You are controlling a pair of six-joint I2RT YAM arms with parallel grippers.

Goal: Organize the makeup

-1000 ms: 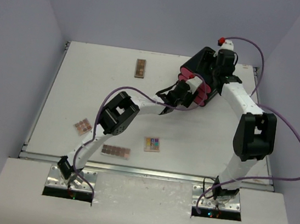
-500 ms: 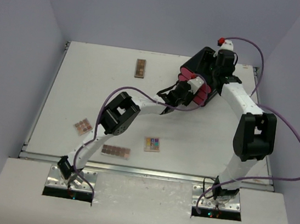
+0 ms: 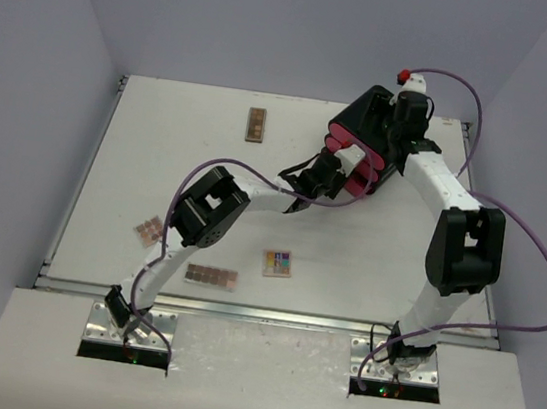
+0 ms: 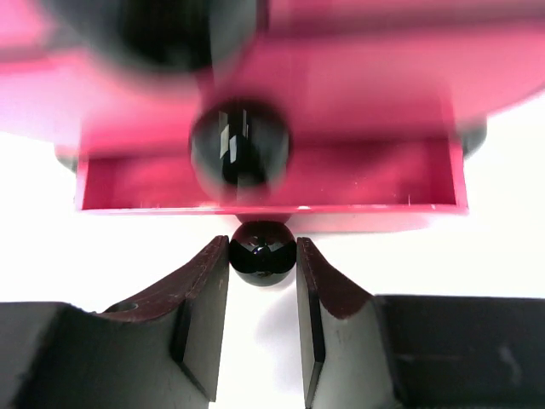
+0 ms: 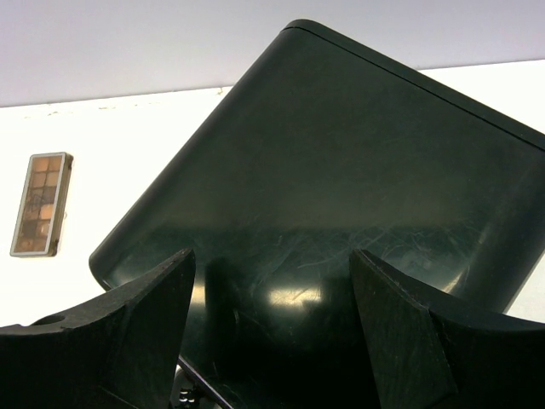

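Brown palettes [image 3: 211, 276] lie apart — left hand [image 3: 336, 174] grips knob [image 4: 263, 262].

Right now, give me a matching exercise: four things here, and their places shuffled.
1. narrow brown eyeshadow palette
2. square multicoloured palette
3. round black drawer knob
4. black box with pink drawers

A. clamped by the left gripper
B. under the right gripper
C. left of that box, far side
D. right of the long brown palette

Pairs: 1-C, 2-D, 3-A, 4-B
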